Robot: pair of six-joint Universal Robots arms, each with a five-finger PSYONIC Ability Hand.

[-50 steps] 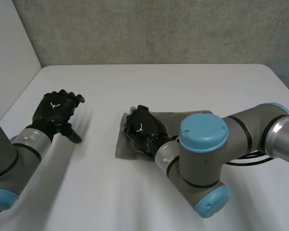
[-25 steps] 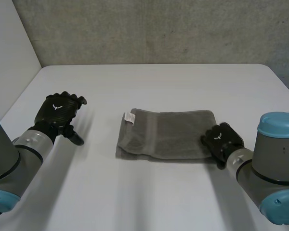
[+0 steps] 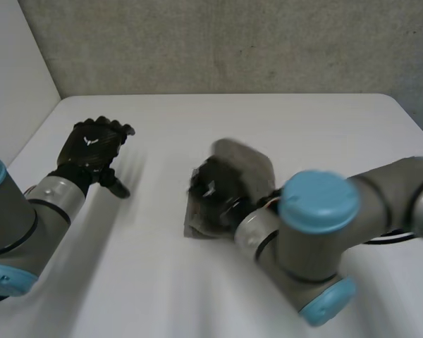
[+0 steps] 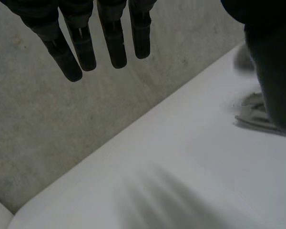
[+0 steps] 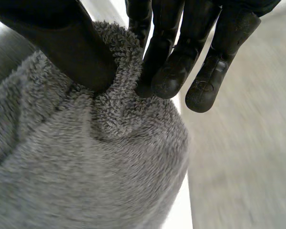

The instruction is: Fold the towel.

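Observation:
The grey towel [image 3: 244,161] lies mid-table, its right end lifted and carried over toward its left end. My right hand [image 3: 211,191] is over the towel's left part, shut on that lifted end. In the right wrist view the thumb and fingers [image 5: 168,71] pinch a ridge of the fluffy grey towel [image 5: 86,181]. My left hand [image 3: 92,144] hovers over the table left of the towel, apart from it, fingers [image 4: 81,43] straight and holding nothing. A bit of the towel [image 4: 253,112] shows far off in that hand's wrist view.
The white table [image 3: 197,116] has bare room all round the towel. A grey concrete wall stands behind its far edge, and a white panel borders it on the left. My right arm [image 3: 317,225] crosses the table's near right part.
My right hand closed on the towel's right end and swept it leftward over the towel, which now looks about half as long. My left hand drifted slightly forward.

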